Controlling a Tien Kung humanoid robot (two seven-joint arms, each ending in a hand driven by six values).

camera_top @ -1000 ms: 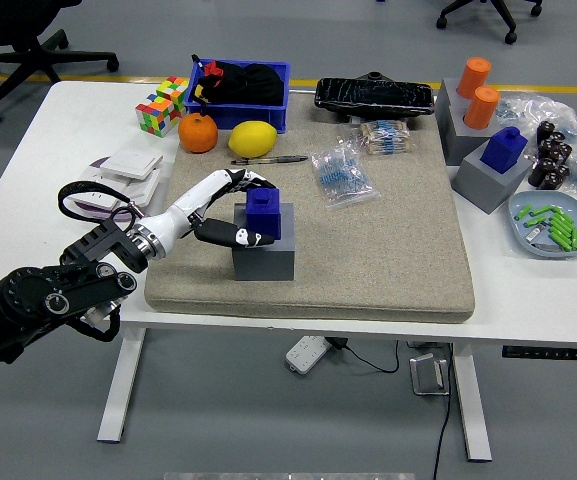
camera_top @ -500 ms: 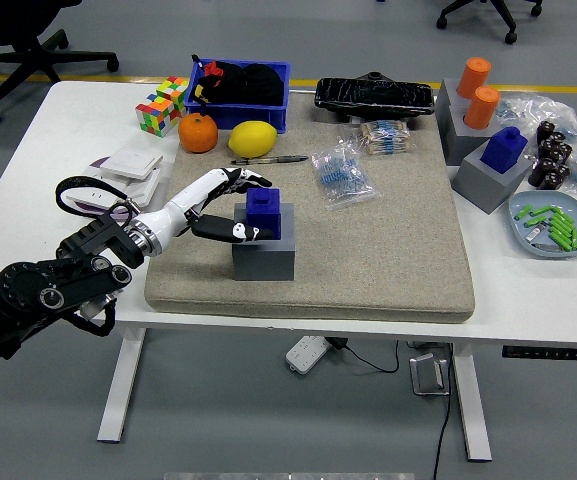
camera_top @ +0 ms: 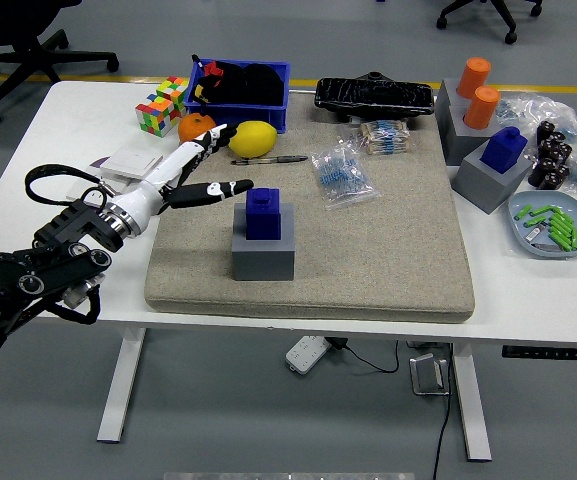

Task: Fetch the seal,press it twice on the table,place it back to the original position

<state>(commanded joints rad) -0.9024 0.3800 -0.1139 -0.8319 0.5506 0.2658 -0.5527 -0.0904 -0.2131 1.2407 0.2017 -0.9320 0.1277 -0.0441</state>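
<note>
Since earlier, left hand (camera_top: 200,170) pulled back from the seal (camera_top: 263,213) | fingers spread, holding nothing | seal upright in its grey holder (camera_top: 264,252) on the mat (camera_top: 368,250) | we judge put-back done, next: retract arm clear

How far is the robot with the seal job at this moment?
The blue seal sits upright in its grey holder on the beige mat, so either it is already put back or not yet fetched; no stamp marks show to decide. Nothing is in hand: the left hand is open, fingers spread, left of the seal and not touching it. If the presses were made, nothing remains; otherwise the whole job does.
</note>
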